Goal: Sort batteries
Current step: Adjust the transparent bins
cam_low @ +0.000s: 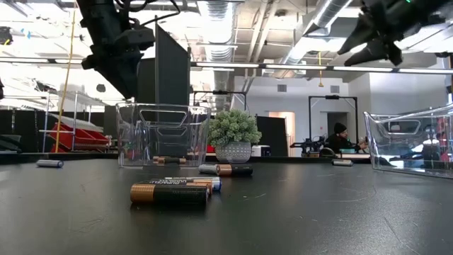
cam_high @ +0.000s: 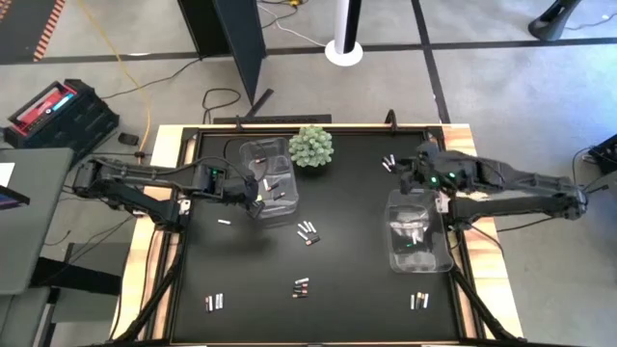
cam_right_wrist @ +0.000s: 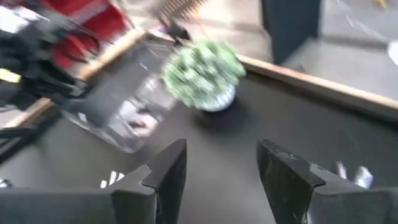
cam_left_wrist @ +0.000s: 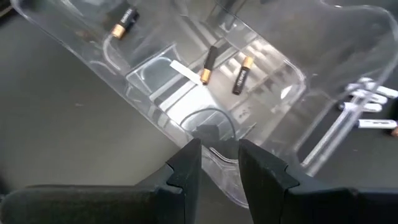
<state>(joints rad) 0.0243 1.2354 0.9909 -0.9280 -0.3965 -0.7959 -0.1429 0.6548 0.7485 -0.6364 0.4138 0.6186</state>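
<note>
Black tabletop (cam_high: pixel 337 241) w/ two clear bins: left bin (cam_high: pixel 270 183), right bin (cam_high: pixel 416 231). Right gripper (cam_right_wrist: pixel 221 165) up over right bin's far end, fingers wide apart, holding nothing. Left gripper (cam_left_wrist: pixel 219 162) above left bin's rim, narrow gap, nothing gripped. Batteries (cam_high: pixel 307 231) scattered mid-table, some in both bins.
</note>
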